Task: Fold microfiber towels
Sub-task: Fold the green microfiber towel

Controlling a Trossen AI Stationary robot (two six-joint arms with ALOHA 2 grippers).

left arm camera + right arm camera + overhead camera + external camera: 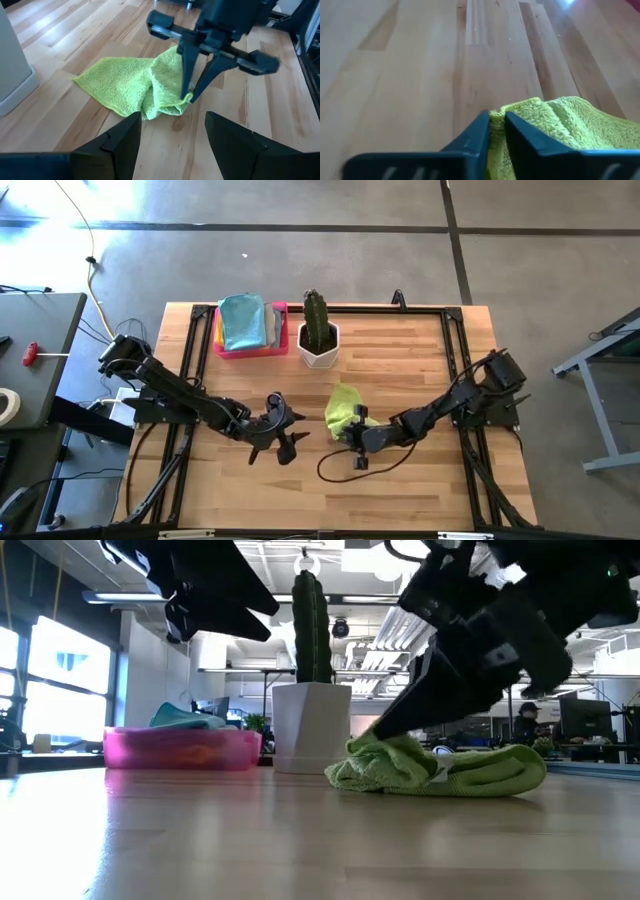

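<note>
— Nearest the lens in the right wrist view, what are those two dark fingers (470,145) doing?

— They belong to the right gripper (352,442), and they are drawn close together with a fold of the lime green towel (560,125) pinched between them. From the left wrist view you see the same thing from the other side: the two tips meet in a narrow V right at the towel's corner, low against the wood.

— Where does that towel lie?

— On the wooden table (420,480), around its middle, just in front of the white pot (318,348) with the cactus (316,318). It is crumpled, partly doubled over on itself. In the low view it sits as a flattish heap to the pot's right, with the right arm coming down onto its near edge.

— And the left gripper (283,430)?

— It hangs in the air to the left of the towel, not touching it. Its fingers stand apart, with nothing between them, and they point toward the cloth.

— Any other towels?

— Yes, a stack in the pink tray (224,350) at the far edge of the table, just left of the pot. A light blue towel (243,320) lies on top; a bit of yellow shows at the stack's edge. What lies under them I cannot tell.

— Anything else on the table?

— Not the black cable (335,472) that loops near the right gripper; it hangs from the arm.
</note>
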